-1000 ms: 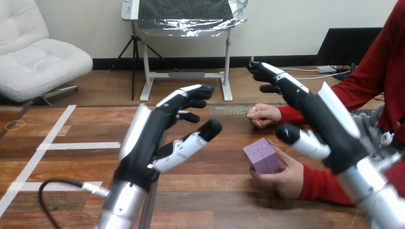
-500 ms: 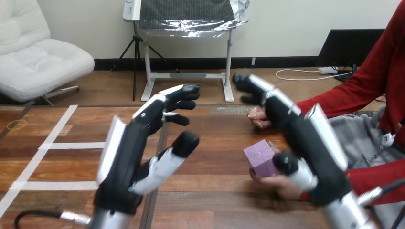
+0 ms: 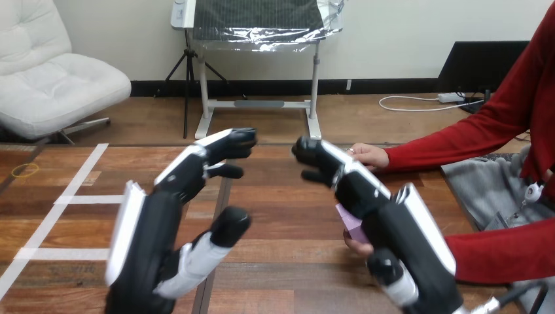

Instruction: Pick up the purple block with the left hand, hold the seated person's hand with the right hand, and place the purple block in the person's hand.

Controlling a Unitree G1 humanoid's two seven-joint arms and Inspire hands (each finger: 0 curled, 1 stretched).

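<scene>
The purple block (image 3: pixel 351 226) rests in the person's hand (image 3: pixel 357 247) near the table's middle right; a small part of each shows. My right hand (image 3: pixel 399 239) hangs in front of them with straight fingers pointing up and left, open and holding nothing. I cannot tell if it touches the person's hand. My left hand (image 3: pixel 147 252) is raised at the lower left, well apart from the block, open and empty, with its thumb spread toward the middle. The person's other hand (image 3: pixel 370 156) lies on the table farther back, its red sleeve running off to the right.
White tape lines (image 3: pixel 85 199) cross the wooden table (image 3: pixel 281 209) at the left, and a small yellow ring (image 3: pixel 23 171) lies at the far left edge. A grey cloth (image 3: pixel 487 190) lies at the right side, near the person.
Both my hands have moved left and lower in the view. My right hand now covers most of the block and the person's hand beneath it. The block has stayed in the person's hand.
</scene>
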